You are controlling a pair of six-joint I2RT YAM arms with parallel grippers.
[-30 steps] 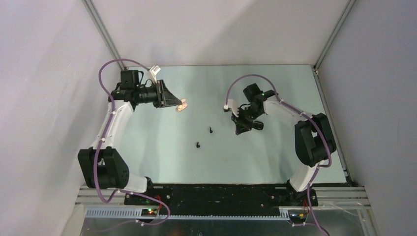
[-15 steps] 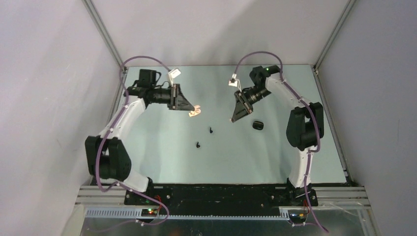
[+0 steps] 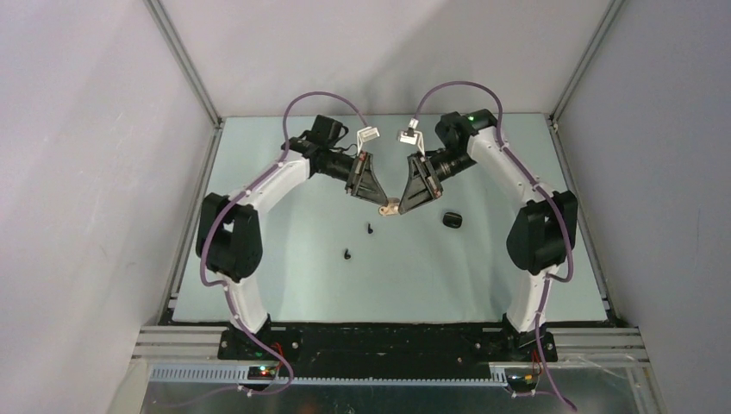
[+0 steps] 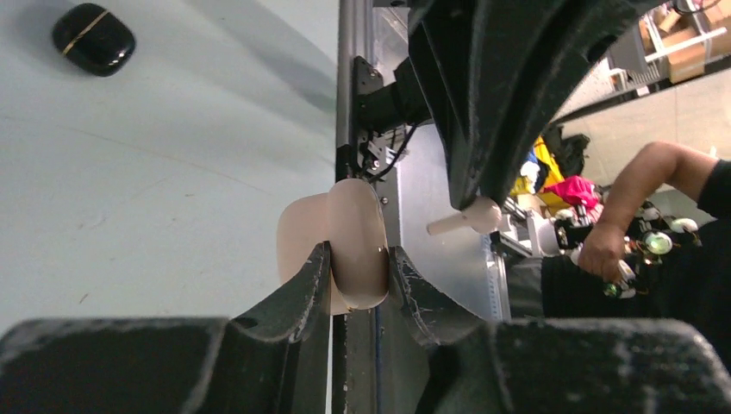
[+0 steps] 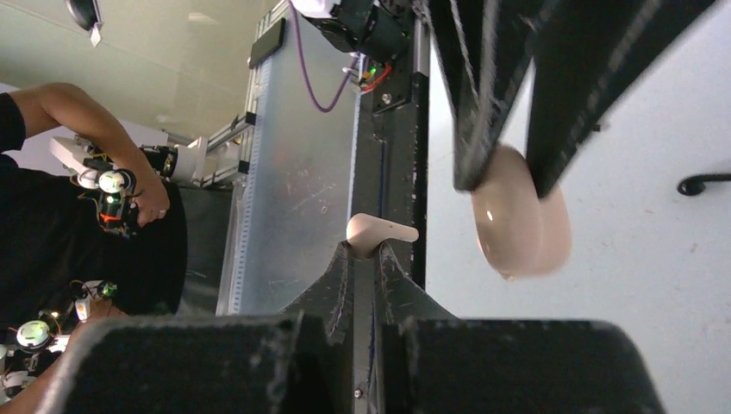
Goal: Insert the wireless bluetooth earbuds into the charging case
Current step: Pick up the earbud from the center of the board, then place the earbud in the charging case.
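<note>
right gripper [image 5: 362,250] pinching earbud [image 5: 382,231], seen only wrist-side

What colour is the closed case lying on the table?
Glossy black case with a thin gold seam line; the left wrist view shows it best.

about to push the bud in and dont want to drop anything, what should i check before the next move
1. Left tool grip on the cream case: ok, clamped between both fingers.
2. Right tool grip on the cream earbud: ok, pinched at the fingertips, stem sticking out sideways.
3. Bud and case apart before contact: ok, both wrist views show a gap.
4. Case opening turned toward the bud: cannot tell, only its rounded shell shows.
5. Black earbuds and black case out of the way: ok, lying on the table, apart from both tools.
</note>
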